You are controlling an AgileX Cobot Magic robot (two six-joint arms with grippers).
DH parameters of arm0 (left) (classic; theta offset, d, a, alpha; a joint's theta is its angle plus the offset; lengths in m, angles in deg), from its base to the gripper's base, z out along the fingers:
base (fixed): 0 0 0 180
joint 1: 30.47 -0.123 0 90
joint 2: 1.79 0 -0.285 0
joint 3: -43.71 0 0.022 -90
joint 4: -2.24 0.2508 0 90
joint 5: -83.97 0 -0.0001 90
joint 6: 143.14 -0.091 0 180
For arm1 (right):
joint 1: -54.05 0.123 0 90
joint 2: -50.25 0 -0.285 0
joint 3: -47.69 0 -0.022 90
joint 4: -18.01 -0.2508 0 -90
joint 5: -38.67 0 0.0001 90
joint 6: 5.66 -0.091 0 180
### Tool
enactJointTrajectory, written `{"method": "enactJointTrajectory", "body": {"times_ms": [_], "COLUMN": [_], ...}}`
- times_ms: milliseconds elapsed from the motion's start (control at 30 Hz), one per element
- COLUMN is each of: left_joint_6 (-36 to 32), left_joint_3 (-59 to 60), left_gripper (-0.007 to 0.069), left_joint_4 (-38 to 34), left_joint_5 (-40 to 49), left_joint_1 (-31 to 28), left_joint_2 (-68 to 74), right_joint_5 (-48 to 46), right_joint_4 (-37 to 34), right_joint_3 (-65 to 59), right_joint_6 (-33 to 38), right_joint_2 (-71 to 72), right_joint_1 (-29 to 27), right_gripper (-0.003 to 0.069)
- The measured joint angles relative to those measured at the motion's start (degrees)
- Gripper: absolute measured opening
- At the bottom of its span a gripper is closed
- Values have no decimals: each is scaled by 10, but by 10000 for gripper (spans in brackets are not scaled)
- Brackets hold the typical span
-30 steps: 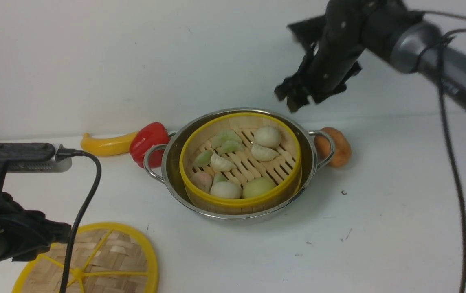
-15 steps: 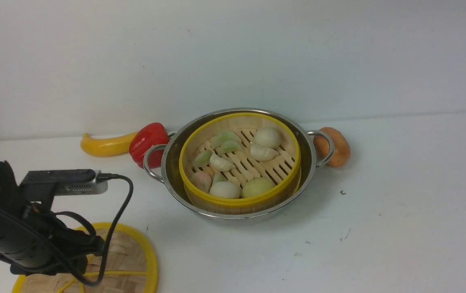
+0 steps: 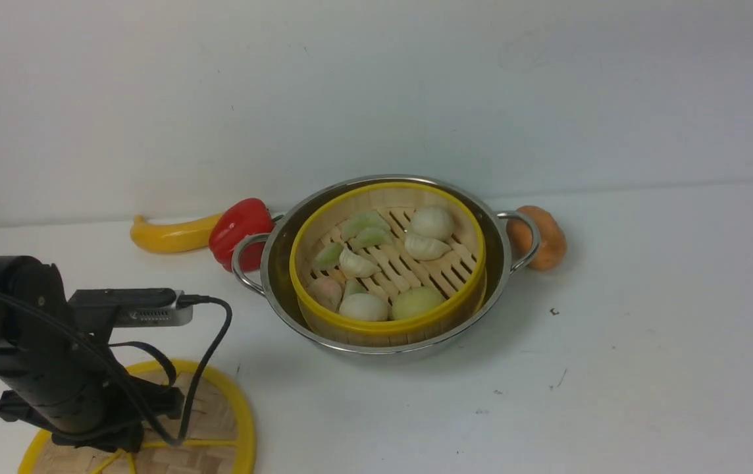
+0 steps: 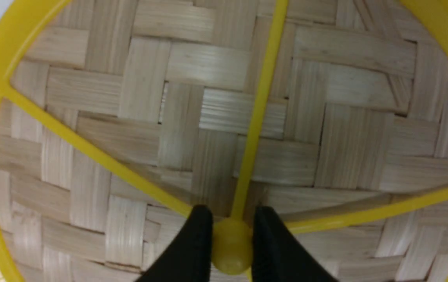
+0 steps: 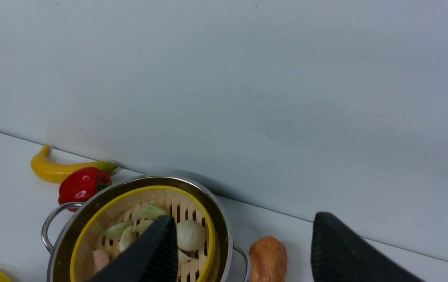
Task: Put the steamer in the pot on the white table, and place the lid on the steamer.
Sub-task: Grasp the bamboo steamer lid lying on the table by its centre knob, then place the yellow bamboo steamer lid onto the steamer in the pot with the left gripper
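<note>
The steamer (image 3: 442, 311) sits inside the pot (image 3: 276, 253) at the middle of the white table (image 3: 646, 368), with several dumplings on its slatted floor. The lid (image 3: 222, 421) lies flat on the table at the front left. My left gripper (image 4: 232, 214) is down over the lid's centre, its fingers (image 4: 200, 235) closed on either side of the small yellow knob (image 4: 232, 244). My right gripper (image 5: 243, 221) is open and empty, high above the table; it is out of the front view.
A yellow banana (image 3: 169, 236) and a red pepper (image 3: 239, 227) lie left of the pot by the back wall. A brown bread roll (image 3: 547, 237) lies against the pot's right handle. The left arm's cable (image 3: 215, 342) hangs over the lid.
My left arm moved right and down onto the lid's centre. My right arm, above the pot a second ago, has gone out of the front view. Pot and steamer have not moved.
</note>
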Motion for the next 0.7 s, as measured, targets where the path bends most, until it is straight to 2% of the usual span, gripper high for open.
{"method": "enactJointTrajectory", "body": {"times_ms": [133,267,500,600,633,700], "left_joint_6": [-14,-34,-48,-48,-48,-49], "left_joint_3": [-67,-193,-440,-552,-552,-665], "left_gripper": [115,115,115,115,115,115], "left_joint_4": [7,7,-3,-3,-3,-6], "left_joint_5": [91,176,226,261,261,276], "left_joint_1": [0,13,111,155,158,190], "left_joint_2": [-19,-30,49,133,139,232], "right_joint_5": [0,0,0,0,0,0], "right_joint_4": [29,47,52,52,52,52], "right_joint_3": [-1,-2,-2,-2,-2,-2], "right_joint_6": [0,-4,-8,-9,-9,-10], "right_joint_2": [26,46,51,51,51,51], "right_joint_1": [0,0,0,0,0,0], "right_gripper": [448,448,448,448,448,448]}}
